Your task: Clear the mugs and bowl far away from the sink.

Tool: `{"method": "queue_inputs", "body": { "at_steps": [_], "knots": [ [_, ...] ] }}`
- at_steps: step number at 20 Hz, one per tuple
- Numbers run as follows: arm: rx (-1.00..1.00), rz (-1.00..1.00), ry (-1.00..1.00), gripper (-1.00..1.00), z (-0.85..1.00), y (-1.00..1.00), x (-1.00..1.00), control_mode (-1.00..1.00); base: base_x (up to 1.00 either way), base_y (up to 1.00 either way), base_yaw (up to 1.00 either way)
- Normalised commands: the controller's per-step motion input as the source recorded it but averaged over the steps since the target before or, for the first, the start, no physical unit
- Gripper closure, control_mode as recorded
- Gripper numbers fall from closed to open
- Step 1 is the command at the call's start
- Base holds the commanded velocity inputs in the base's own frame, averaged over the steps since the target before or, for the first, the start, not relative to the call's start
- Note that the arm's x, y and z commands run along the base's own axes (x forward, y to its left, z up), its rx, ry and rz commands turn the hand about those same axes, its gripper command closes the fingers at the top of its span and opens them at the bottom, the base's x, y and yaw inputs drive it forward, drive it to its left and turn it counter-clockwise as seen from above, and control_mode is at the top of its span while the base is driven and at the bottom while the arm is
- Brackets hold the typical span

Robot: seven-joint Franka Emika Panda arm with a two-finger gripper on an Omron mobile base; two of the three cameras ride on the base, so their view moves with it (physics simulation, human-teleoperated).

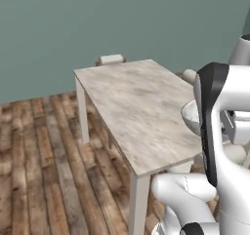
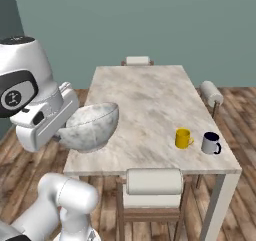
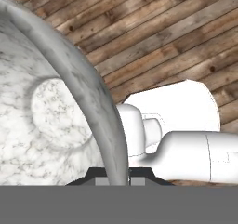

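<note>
Pale marbled desk (image 2: 150, 110) on a wood plank floor (image 1: 39, 156), teal wall (image 1: 73, 24) behind. Chairs tucked at the near (image 2: 152, 182) and far (image 2: 137, 61) ends.

Bowl (image 2: 92, 126), empty, tilted on edge, held above the desk's near left corner. Jaws pinched on its rim; hand view looks along the rim (image 3: 100, 102), floor beneath.

Right base view: yellow mug (image 2: 183, 138) beside pale dark-rimmed mug (image 2: 211, 143), upright near the desk's right front corner.

table (image 2: 150, 105): two mugs (image 2: 183, 138) (image 2: 211, 143) side by side near front right corner | bowl (image 2: 92, 126) above front left edge | chairs: front (image 2: 152, 185), back (image 2: 137, 60), right (image 2: 211, 92)
</note>
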Motion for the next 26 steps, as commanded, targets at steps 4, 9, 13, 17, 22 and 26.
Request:
{"method": "queue_inputs", "body": {
  "at_steps": [4, 9, 13, 17, 22, 26],
  "knots": [
    [0.00, 0.00, 0.00, 1.00, 0.00, 0.00, 0.00, 1.00, 0.98, 0.08, -0.48],
    [0.00, 0.00, 0.00, 1.00, 0.00, 0.00, 0.00, 1.00, 0.68, 0.05, -0.20],
    [-0.03, -0.09, 0.00, 1.00, -0.28, 0.20, 0.51, -1.00, 0.00, 0.00, 0.00],
    [-0.04, 0.00, 0.00, 1.00, -0.56, 0.24, 0.62, -1.00, 0.00, 0.00, 0.00],
    [0.00, 0.03, 0.00, 1.00, -0.56, 0.11, 0.57, -1.00, 0.00, 0.00, 0.00],
    [0.00, 0.13, 0.00, 1.00, -0.59, 0.05, 0.60, -1.00, 0.00, 0.00, 0.00]
  ]
}}
